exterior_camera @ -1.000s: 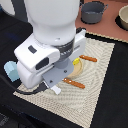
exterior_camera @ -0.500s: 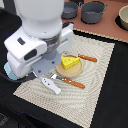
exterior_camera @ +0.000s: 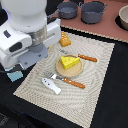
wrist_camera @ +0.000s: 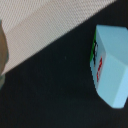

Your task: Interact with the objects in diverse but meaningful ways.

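A yellow holed cheese wedge sits on a round wooden plate in the middle of the beige placemat. A golden-brown bread loaf lies at the mat's far edge. A small white fish-shaped piece lies near the mat's front edge. A pale blue block rests on the black table off the mat, at the exterior view's left; the wrist view shows it close below with red and green marks on one side. My hand hangs between block and plate. Its fingers are hidden.
An orange-handled fork lies beside the fish piece and an orange-handled knife beside the plate. Two dark pots and a bowl stand on the pink surface behind the mat.
My arm has moved from over the plate toward the exterior view's left, uncovering the cheese wedge and plate. The objects have not moved.
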You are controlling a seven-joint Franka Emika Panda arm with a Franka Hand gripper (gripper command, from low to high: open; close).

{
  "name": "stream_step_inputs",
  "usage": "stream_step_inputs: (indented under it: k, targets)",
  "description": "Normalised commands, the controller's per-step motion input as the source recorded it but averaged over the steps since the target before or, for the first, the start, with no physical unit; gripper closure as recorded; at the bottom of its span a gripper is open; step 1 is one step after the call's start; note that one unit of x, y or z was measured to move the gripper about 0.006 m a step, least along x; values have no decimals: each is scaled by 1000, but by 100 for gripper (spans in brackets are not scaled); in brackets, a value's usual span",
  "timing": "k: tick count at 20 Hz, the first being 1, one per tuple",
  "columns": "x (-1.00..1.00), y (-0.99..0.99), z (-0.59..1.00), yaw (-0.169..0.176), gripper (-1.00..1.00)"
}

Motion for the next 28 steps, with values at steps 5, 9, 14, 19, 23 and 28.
stream_step_inputs:
  k: [5, 9, 14, 19, 23, 28]
  targets:
    - [-803, -18, -4, 17, -100]
    - [-675, 161, -29, 143, -100]
    - [-366, 270, 0, 237, -100]
    - [-580, 155, -178, 182, -100]
    - [-814, 24, -328, 88, -100]
    - [-820, 8, -116, 2, -100]
